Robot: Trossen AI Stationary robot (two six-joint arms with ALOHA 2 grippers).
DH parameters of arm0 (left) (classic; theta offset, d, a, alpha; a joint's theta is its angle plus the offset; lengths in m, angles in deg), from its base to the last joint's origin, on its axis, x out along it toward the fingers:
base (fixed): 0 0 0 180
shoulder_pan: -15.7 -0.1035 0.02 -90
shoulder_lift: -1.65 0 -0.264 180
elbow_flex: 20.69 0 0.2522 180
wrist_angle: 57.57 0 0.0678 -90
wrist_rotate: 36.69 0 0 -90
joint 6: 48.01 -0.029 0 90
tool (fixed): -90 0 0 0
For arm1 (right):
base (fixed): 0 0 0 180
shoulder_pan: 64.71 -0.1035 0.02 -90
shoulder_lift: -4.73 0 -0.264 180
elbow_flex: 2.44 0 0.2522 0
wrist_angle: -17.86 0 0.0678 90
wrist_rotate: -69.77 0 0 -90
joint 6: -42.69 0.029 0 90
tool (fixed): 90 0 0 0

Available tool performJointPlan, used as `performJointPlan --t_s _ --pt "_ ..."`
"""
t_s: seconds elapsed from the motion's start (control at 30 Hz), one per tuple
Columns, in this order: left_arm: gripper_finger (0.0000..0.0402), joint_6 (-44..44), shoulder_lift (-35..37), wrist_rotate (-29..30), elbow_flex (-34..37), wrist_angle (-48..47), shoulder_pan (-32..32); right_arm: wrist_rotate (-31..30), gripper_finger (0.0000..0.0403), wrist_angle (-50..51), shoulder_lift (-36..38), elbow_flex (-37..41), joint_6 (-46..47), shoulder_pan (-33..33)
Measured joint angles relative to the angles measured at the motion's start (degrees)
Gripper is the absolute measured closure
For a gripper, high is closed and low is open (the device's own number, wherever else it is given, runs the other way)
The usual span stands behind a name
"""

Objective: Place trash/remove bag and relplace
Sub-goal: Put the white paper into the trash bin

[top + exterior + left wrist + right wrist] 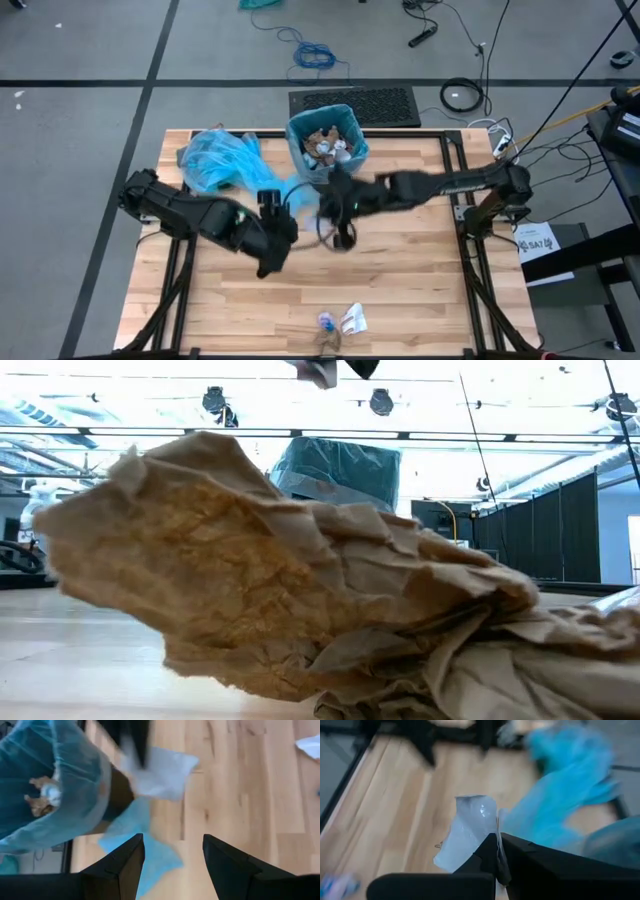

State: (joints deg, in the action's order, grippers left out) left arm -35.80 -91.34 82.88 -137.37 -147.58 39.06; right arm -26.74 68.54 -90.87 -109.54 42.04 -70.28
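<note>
Right hand: fingers pressed together, pinching a pale, translucent scrap by one edge so that it hangs free of the counter. In the high view this hand sits near mid-counter, just on the near side of the bin. The likely reason for the edge grip is to carry the scrap clear and drop it in.

Left hand: fingers spread, holding nothing, hovering just left of the right hand over a flat blue piece lying beside the bin.

The bin stands at the far edge, lined with a blue bag and already holding white and brown wads. A loose blue bag lies to its left, probably the replacement.

More trash lies at the near edge. A brown paper wad fills the low view.
</note>
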Motion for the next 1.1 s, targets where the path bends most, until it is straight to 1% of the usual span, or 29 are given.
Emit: performJointPlan --t_s 0.13,0.23,0.37,0.47,0.53,0.63,0.7,0.8,0.93,1.03,1.1 --pt "0.0198 -3.2 3.9 -0.7 0.9 -0.1 -2.6 -2.3 0.0402 -0.3 0.6 -4.1 1.3 4.9" --pt "0.0198 -4.7 9.1 -0.8 5.2 0.2 -4.3 -2.6 0.0402 -1.4 0.6 -5.1 1.8 8.6" --pt "0.0198 -5.3 18.2 -1.3 15.0 6.3 -6.0 -2.5 0.0403 -5.1 0.6 -5.1 4.3 13.3" --pt "0.0198 -6.7 25.0 -2.8 23.2 14.1 -6.9 -2.5 0.0403 -7.2 0.6 -5.1 4.7 17.4" --pt "0.0198 -7.0 28.8 -4.1 28.5 18.8 -7.3 -2.6 0.0403 -8.8 0.6 -5.1 7.1 20.6" --pt "0.0198 -6.8 33.3 -6.0 35.9 25.7 -8.0 -2.9 0.0403 -8.7 0.1 -5.1 11.6 25.2" --pt "0.0198 -6.7 35.4 -7.6 40.4 29.8 -8.3 -2.7 0.04 -6.2 -0.8 -5.1 14.7 27.6" --pt "0.0198 -6.5 38.0 -10.4 46.2 35.2 -8.4 -2.0 0.0379 -1.2 -1.7 -5.1 18.9 30.3" --pt "0.0198 -3.4 40.2 -13.5 51.8 41.1 -8.4 -0.3 0.0328 2.4 -1.7 -5.1 20.1 31.9" --pt "0.0198 -2.9 41.0 -14.2 54.3 45.0 -8.4 0.9 0.0284 2.4 -1.5 -5.1 20.2 31.8" --pt "0.0198 -2.3 41.1 -14.4 54.7 45.3 -8.4 1.0 0.0258 2.4 -1.4 -5.1 20.1 31.5"
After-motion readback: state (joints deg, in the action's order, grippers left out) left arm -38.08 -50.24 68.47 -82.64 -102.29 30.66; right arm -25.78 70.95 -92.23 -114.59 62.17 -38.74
